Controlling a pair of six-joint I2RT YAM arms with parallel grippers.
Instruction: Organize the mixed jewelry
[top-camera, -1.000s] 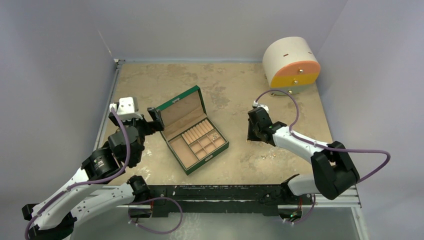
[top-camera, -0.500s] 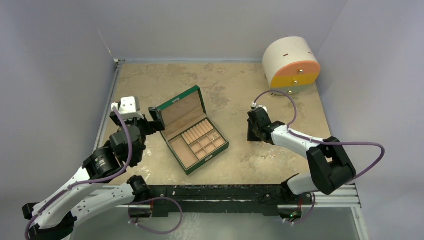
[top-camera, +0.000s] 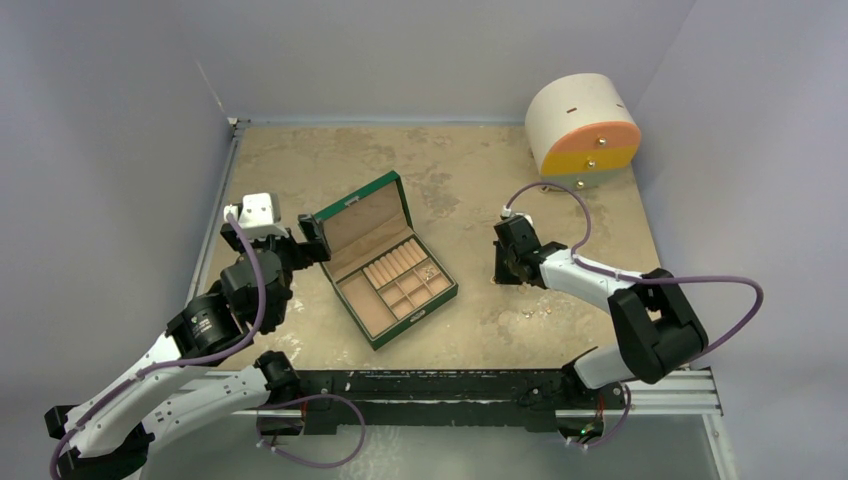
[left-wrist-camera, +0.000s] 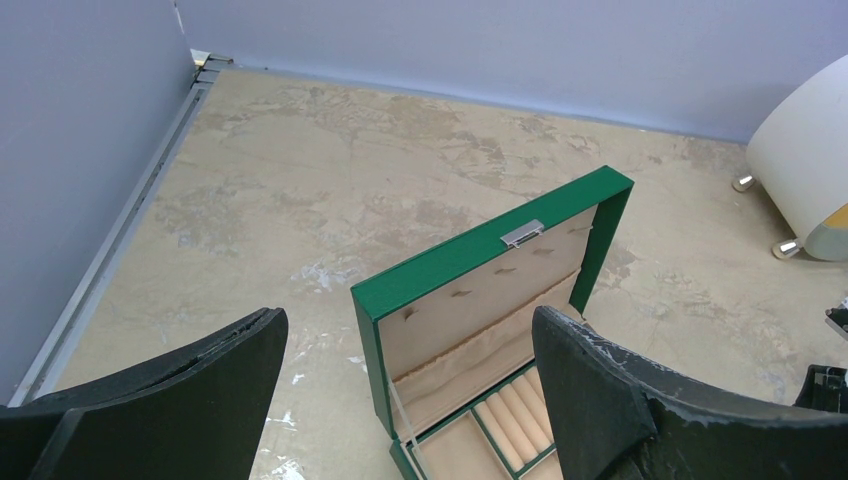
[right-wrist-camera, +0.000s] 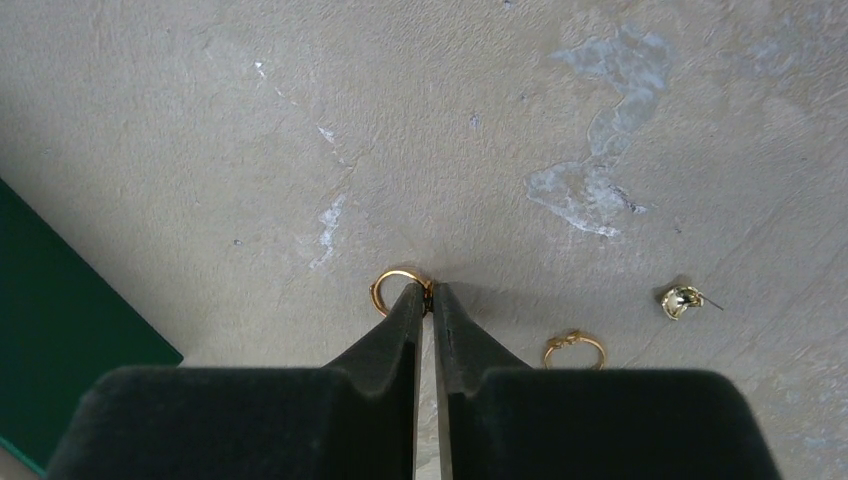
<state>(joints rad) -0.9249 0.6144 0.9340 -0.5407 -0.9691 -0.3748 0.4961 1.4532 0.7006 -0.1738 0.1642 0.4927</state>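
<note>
In the right wrist view my right gripper (right-wrist-camera: 426, 292) is shut on the rim of a small gold ring (right-wrist-camera: 385, 288) that lies against the tabletop. A second gold ring (right-wrist-camera: 574, 344) and a small metallic earring (right-wrist-camera: 680, 300) lie on the table to its right. In the top view my right gripper (top-camera: 504, 276) points down to the right of the open green box (top-camera: 392, 262); tiny pieces (top-camera: 535, 312) lie near the front edge. My left gripper (left-wrist-camera: 410, 390) is open and empty, just left of the box's raised lid (left-wrist-camera: 480, 258).
The round white-and-orange drawer cabinet (top-camera: 583, 128) stands at the back right. The green box has tan compartments and ring rolls (top-camera: 395, 262). Grey walls close the table on the left, back and right. A purple cable (top-camera: 570, 195) loops above the right arm.
My right arm's elbow has swung a little to the left while its gripper stayed at the same spot on the table. My left arm has barely moved.
</note>
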